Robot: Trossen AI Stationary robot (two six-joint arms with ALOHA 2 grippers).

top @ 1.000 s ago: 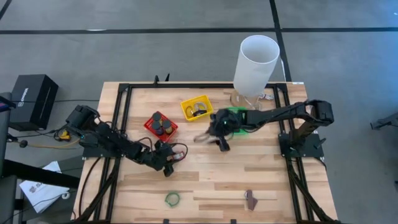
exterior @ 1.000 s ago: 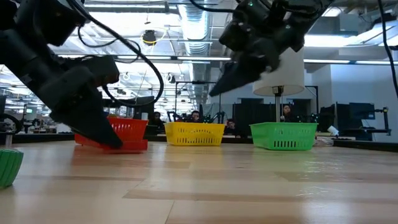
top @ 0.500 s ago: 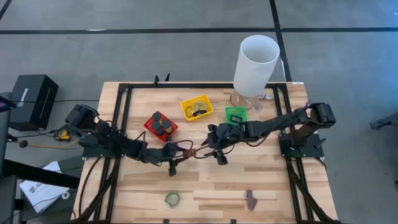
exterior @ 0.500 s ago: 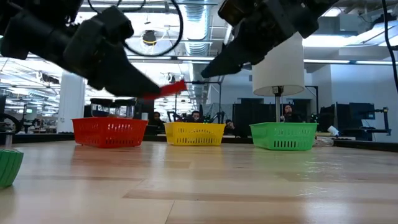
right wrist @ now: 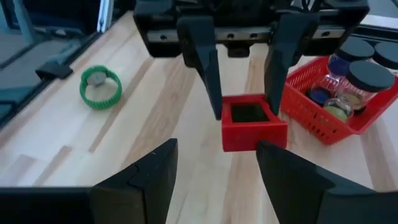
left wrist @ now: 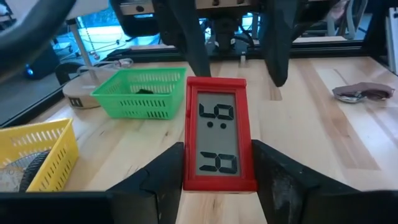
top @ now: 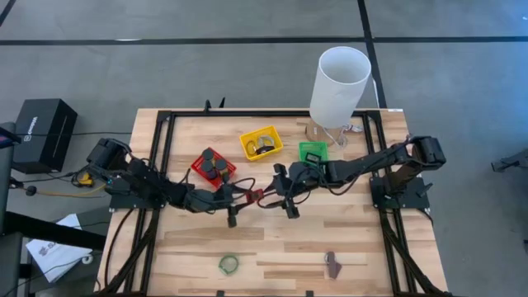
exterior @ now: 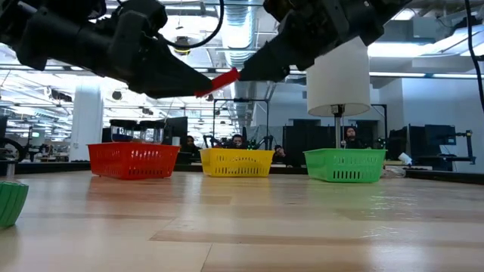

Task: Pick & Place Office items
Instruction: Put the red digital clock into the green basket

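The red block (left wrist: 219, 134), with a grey display on its upper face, hangs in the air between the two arms (top: 257, 196). My left gripper (left wrist: 217, 158) reaches in from the table's left and is shut on it. My right gripper (right wrist: 216, 152) faces it from the right, open, with its fingertips (left wrist: 275, 68) at the block's free end (exterior: 227, 76). A green ring (top: 228, 263) and a brown clip (top: 332, 264) lie flat near the table's near edge. My left gripper pinches the red block by its two long sides (left wrist: 186, 168), at the end nearest the wrist, between both fingers. The fingers come level from the table's left and lie along the block. The block is lifted clear, roughly level, display up. My right gripper: I cannot tell whether it touches the block.
A red bin (top: 198, 165) holding dark-lidded jars, a yellow bin (top: 247, 142) and a green bin (top: 312, 145) stand in a row toward the far side. The tall white cylinder (top: 340, 82) stands at the far right. Bare wood lies below the grippers.
My left gripper has risen from the table beside the red bin with the red block, lifting it clear and carrying it to the right. My right gripper has moved from near the green bin toward the left and near side and now meets the block's free end.
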